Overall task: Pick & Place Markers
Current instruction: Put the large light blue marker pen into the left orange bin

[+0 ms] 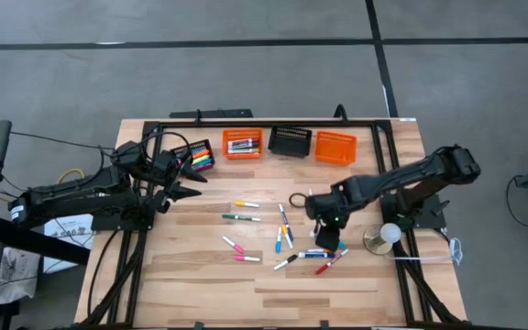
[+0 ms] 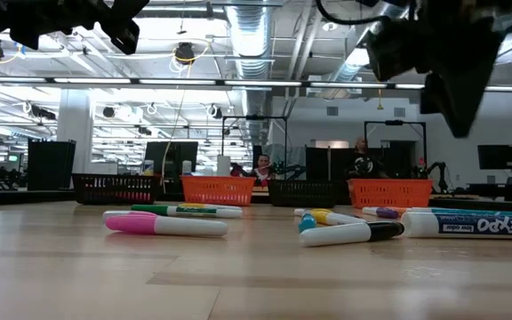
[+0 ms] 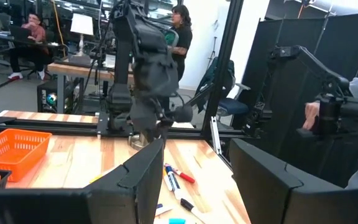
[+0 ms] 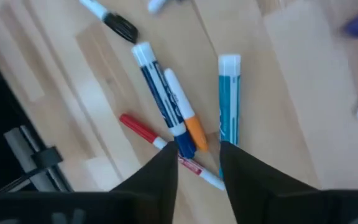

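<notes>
Plastic markers (image 1: pixel 282 240) lie scattered mid-table in the high view, light, stiff and prone to rolling; the left gripper (image 1: pixel 193 193) waits near the baskets (image 1: pixel 287 143), fingers spread and empty. Right wrist view: the right gripper (image 4: pixel 199 163) hovers with fingers parted and empty above a blue marker (image 4: pixel 161 98); grip it across mid-barrel.

Four baskets (image 1: pixel 289 141) in a row along the far edge of the table (image 1: pixel 200 284), some with markers inside. Loose markers (image 1: pixel 282 240) scattered across the table's middle, most toward the right half, a few lying alone nearer the left. Left gripper (image 1: pixel 191 191) above the table near the far left corner, just in front of the leftmost basket. Right gripper (image 1: pixel 326 242) right of centre, low over a small cluster of markers lying side by side, some crossing. Lamp-like stand (image 1: pixel 383 238) near the right edge.
</notes>
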Tool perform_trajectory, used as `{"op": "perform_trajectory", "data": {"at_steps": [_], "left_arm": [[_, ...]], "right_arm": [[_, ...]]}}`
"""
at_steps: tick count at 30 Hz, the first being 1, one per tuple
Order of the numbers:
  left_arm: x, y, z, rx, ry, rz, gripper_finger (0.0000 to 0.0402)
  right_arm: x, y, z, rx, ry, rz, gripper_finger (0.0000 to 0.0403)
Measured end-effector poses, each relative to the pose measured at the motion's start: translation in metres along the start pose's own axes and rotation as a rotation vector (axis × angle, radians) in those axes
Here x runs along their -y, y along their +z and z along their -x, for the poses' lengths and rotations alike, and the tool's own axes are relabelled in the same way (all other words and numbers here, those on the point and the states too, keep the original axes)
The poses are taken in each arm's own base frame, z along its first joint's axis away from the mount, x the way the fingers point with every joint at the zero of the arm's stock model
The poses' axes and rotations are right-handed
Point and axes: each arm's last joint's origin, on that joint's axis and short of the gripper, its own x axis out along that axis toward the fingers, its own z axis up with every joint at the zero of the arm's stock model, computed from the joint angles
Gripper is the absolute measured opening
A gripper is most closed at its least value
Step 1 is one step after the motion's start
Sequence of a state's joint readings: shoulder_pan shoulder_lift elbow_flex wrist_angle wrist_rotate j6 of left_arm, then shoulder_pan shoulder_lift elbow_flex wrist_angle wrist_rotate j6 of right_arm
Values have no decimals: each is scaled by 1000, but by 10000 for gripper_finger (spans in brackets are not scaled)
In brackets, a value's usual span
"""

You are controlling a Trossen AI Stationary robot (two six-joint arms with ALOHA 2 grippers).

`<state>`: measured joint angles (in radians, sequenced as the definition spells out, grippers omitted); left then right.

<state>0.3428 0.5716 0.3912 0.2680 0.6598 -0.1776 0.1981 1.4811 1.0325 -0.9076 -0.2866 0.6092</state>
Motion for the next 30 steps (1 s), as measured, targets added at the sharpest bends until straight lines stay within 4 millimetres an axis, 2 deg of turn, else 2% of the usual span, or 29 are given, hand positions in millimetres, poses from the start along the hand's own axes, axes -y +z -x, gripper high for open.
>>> {"op": "perform_trajectory", "data": {"at_steps": [7, 14, 23, 30], "left_arm": [[0, 0, 0, 0, 0, 0, 184], [0, 0, 0, 0, -1, 15, 184], [0, 0, 0, 0, -1, 19, 184], [0, 0, 0, 0, -1, 23, 184]], "right_arm": [[-8, -7, -32, -27, -72, 29, 180], [-7, -1, -56, 8, -224, 59, 228], [1, 9, -91, -28, -319, 53, 230], [11, 17, -98, -62, -331, 35, 216]]}}
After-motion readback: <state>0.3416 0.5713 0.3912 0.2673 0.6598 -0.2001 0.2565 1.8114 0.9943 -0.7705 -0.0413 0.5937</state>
